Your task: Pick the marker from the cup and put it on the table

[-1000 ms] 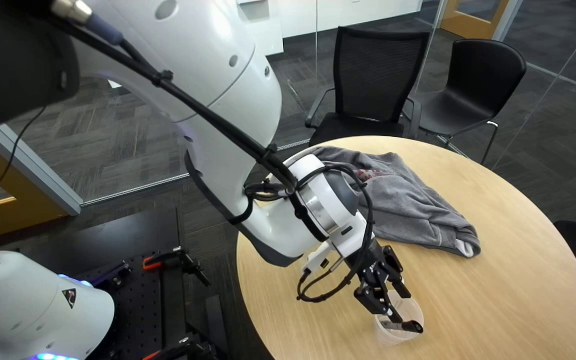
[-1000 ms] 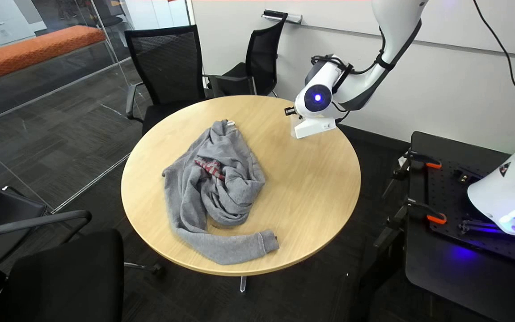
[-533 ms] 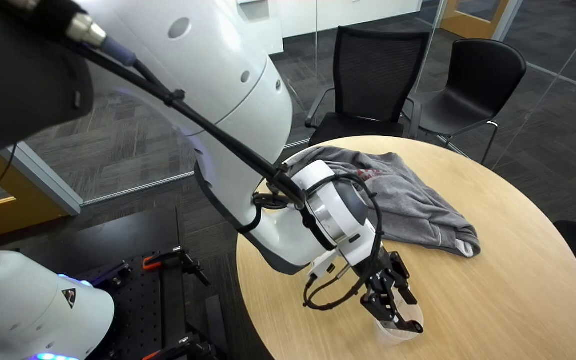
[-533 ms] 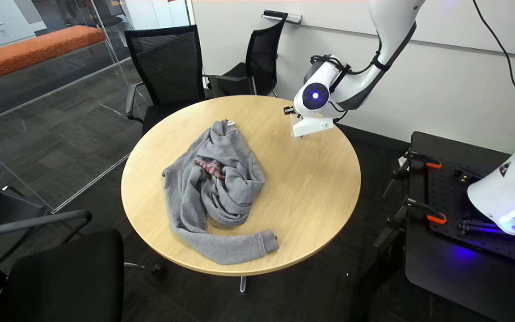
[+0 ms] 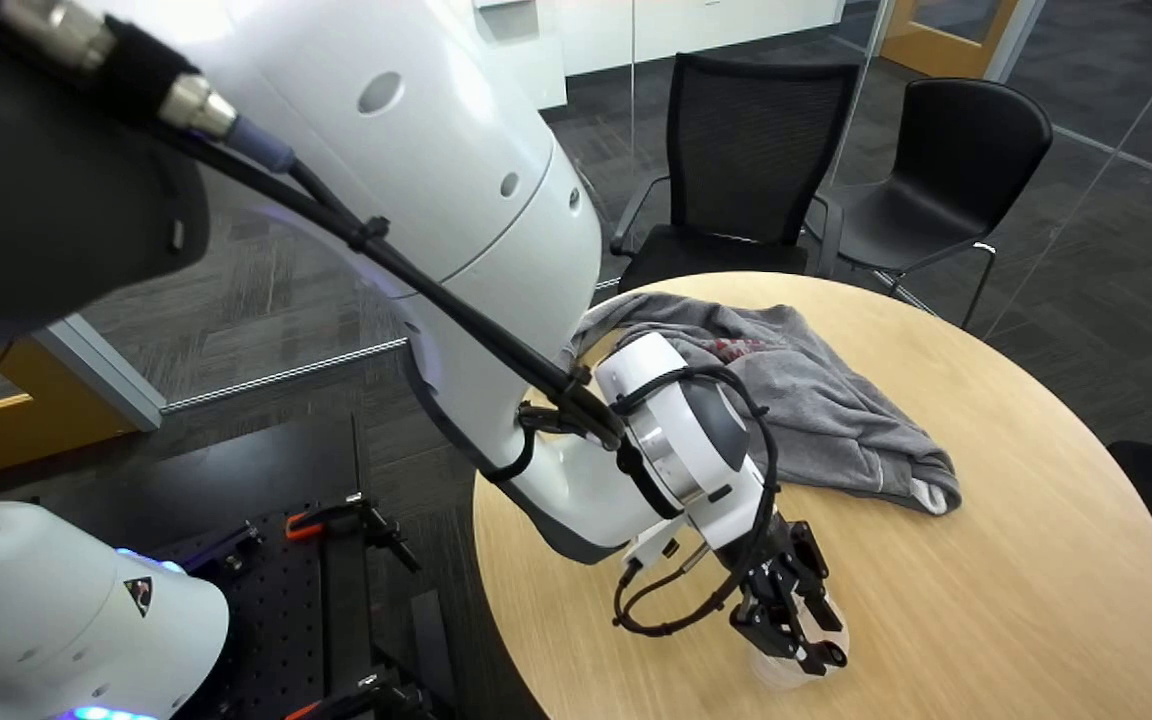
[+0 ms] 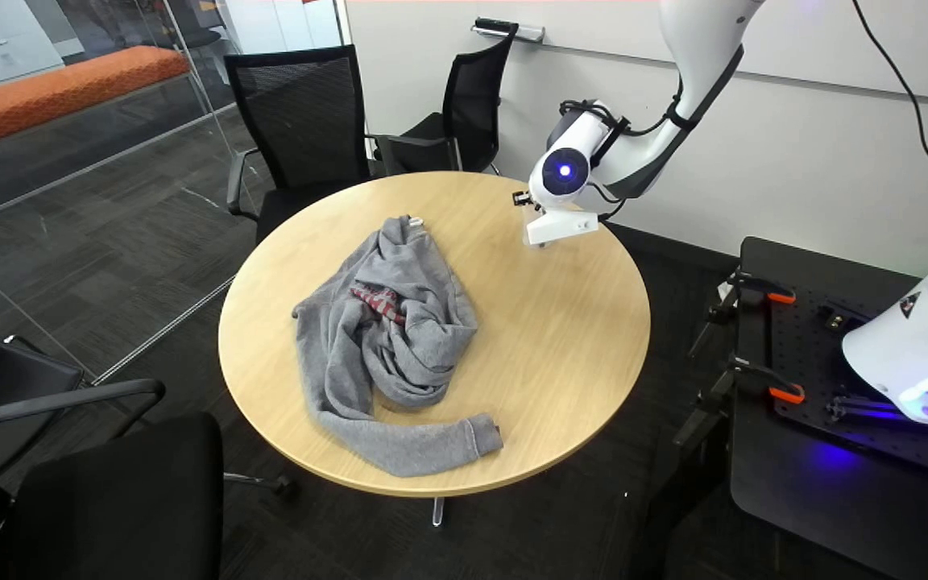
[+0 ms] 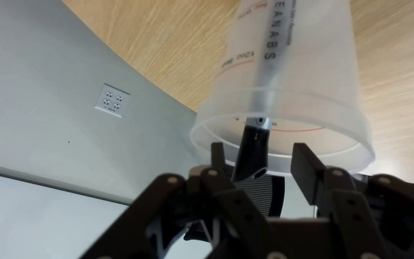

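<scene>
- Mesh chair (image 6: 299, 121), left in an exterior view: black, woven back.
- Sweatshirt (image 6: 424, 354): soft grey cloth, bunched on the table (image 6: 553, 346), red patterned patch in the folds.
- Table: big, round, smooth tan wood, fine grain.
- Gripper (image 7: 260, 158), wrist view: black, blocky fingers spread wide, one each side of the marker (image 7: 253, 149)'s black end. Not pinched: clear gap to the picture-right finger; contact with the other, can't tell.
- Marker: stick-shaped, silver-grey lettered body; tilted in the cup (image 7: 331, 72), black end out past the rim.
- Cup: see-through milky plastic, tapered, round rim, red measuring lines; stands on the table.
- Arm (image 6: 702, 48): glossy white, rounded shell.
- Bench (image 6: 778, 475), far right: flat black, orange-tipped clamps (image 6: 786, 393).
</scene>
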Robot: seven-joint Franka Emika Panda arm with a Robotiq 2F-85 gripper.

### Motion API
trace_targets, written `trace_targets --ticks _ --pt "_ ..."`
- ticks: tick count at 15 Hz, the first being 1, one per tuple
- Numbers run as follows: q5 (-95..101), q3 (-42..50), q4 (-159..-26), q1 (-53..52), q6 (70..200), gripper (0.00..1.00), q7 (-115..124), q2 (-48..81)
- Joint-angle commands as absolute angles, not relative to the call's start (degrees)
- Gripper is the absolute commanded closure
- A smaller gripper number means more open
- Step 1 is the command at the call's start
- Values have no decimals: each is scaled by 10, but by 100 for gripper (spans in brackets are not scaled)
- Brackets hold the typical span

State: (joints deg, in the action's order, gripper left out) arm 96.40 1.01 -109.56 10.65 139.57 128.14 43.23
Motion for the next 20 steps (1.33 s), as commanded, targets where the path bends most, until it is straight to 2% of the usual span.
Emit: trace_targets --ticks 1,3,4,6,14,20 --pt "952 12 -1080 110 1413 78 1271 442" --pt "950 12 -1079 109 1412 95 1272 443" --pt "949 13 -1079 108 1411 99 1273 443" --pt "948 13 -1079 107 1409 94 1274 441" --pt "1010 19 -1120 70 1368 94 1355 396" --pt "1050 6 -1194 40 1288 94 1425 308"
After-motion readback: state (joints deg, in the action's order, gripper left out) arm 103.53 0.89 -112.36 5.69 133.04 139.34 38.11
